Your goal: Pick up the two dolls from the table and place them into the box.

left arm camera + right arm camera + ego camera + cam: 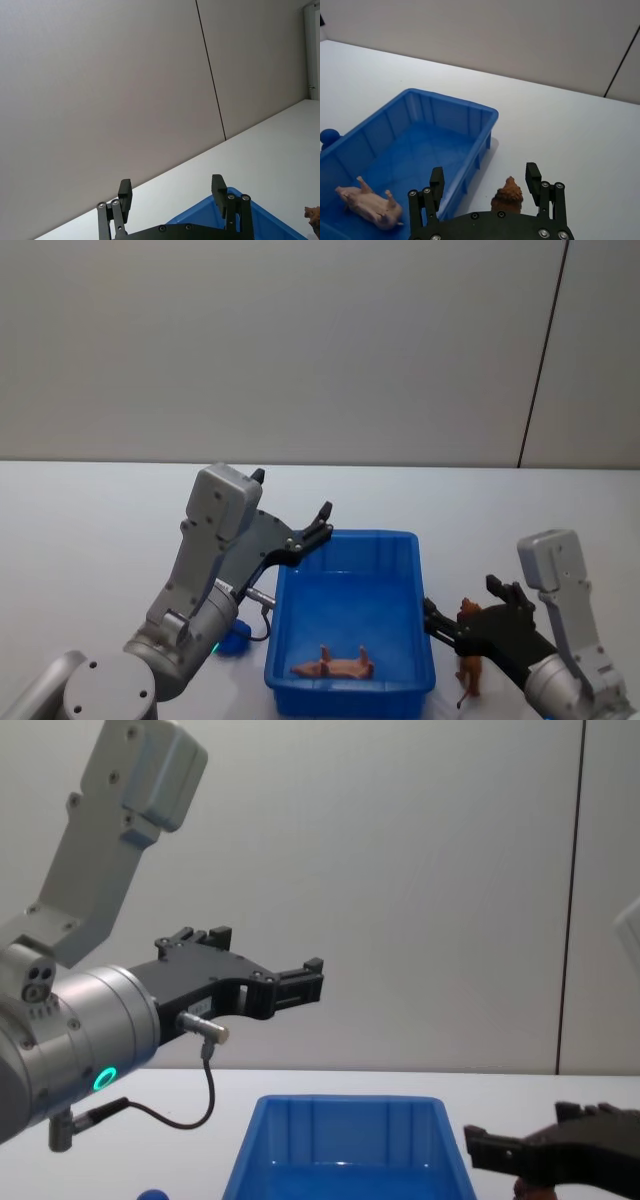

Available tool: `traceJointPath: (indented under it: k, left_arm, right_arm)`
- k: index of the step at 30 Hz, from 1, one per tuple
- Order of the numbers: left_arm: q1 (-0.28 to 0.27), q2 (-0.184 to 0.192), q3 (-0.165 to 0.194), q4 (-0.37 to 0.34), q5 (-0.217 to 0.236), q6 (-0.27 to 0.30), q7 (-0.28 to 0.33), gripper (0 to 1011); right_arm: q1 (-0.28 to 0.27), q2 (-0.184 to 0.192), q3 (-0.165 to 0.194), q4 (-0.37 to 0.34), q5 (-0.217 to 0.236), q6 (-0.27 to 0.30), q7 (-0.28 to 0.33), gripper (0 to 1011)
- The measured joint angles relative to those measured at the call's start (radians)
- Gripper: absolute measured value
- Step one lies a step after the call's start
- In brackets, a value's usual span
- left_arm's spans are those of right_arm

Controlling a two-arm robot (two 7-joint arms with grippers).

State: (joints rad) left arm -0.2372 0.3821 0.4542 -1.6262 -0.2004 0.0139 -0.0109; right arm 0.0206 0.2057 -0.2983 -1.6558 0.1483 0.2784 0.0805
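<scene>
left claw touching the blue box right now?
Apart. The chest view shows the left claw open in the air, well above the rim of the box, with bare wall visible between them.

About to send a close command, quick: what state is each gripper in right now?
Left gripper: open, holding nothing.
Right gripper: open, brown doll on the table below its fingers, not gripped.

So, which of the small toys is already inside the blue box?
The pale tan animal toy, lying on its side in the box. The brown doll is outside, at the right end effector; the blue doll sits on the table.
</scene>
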Motion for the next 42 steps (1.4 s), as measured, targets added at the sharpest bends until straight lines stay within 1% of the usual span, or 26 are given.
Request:
traceJointPath:
  k: [8, 16, 25, 36, 42]
  left_arm:
    - [0.000, 0.000, 0.000, 0.000, 0.000, 0.000, 0.000, 1001]
    - [0.000, 0.000, 0.000, 0.000, 0.000, 0.000, 0.000, 1001]
    - [0.000, 0.000, 0.000, 0.000, 0.000, 0.000, 0.000, 1001]
    - [0.000, 0.000, 0.000, 0.000, 0.000, 0.000, 0.000, 1001]
    - [0.000, 0.000, 0.000, 0.000, 0.000, 0.000, 0.000, 1001]
  right_arm:
    - [-0.018, 0.000, 0.000, -0.012, -0.001, 0.045, -0.047, 1001]
    - [-0.030, -0.011, -0.005, -0.016, -0.012, 0.082, -0.098, 1001]
    - [-0.034, -0.037, -0.016, -0.002, -0.025, 0.114, -0.155, 1001]
    - [-0.026, -0.072, -0.030, 0.035, -0.041, 0.135, -0.200, 1001]
    - [-0.021, -0.089, -0.036, 0.054, -0.048, 0.142, -0.215, 1001]
